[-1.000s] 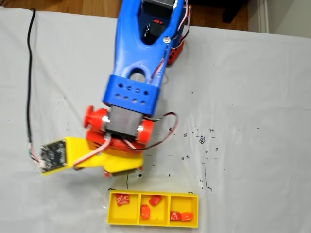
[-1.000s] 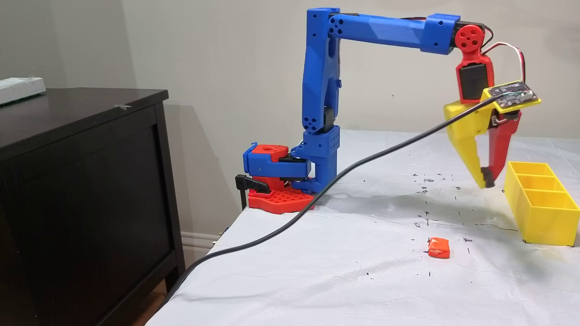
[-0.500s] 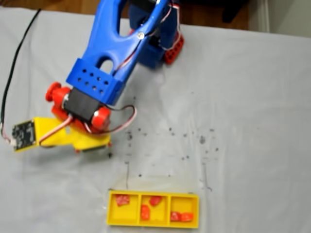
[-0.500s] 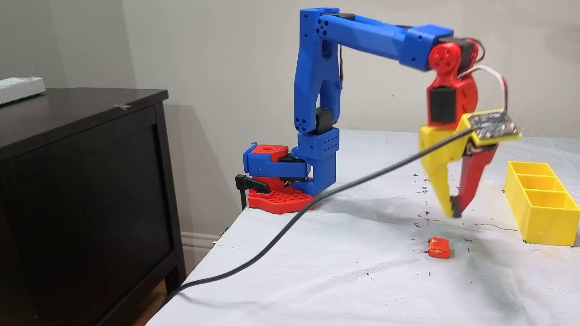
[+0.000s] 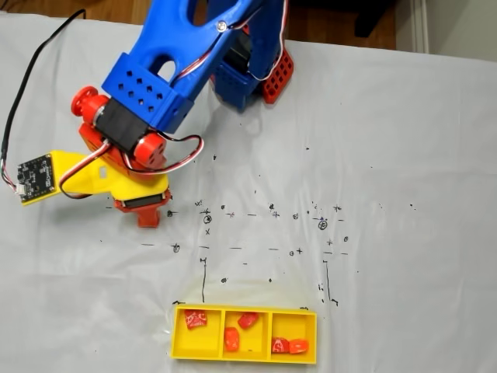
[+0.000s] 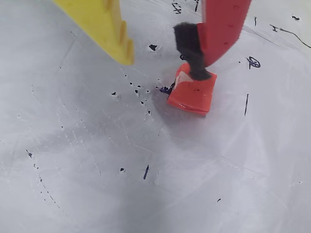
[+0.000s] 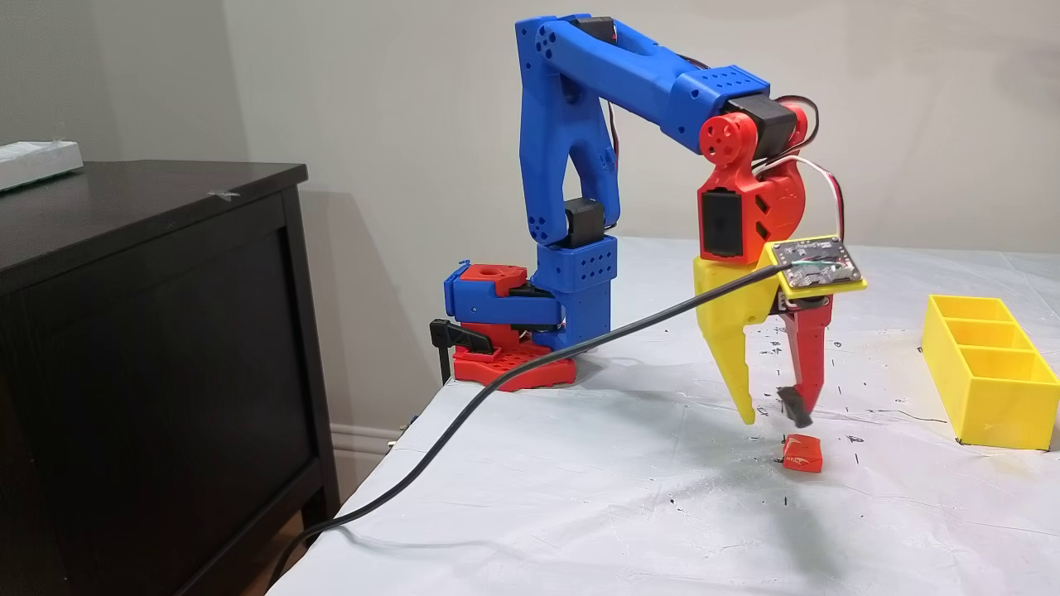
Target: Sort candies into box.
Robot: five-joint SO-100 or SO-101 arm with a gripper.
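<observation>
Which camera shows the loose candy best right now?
The wrist view: the candy is large and sharp, just under the open claw. The side fixed view shows it small; in the top fixed view the arm hides it.

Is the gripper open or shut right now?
Open. The gripper has a clear gap between its yellow and red fingers, hanging just above the loose candy, not gripping it.
</observation>
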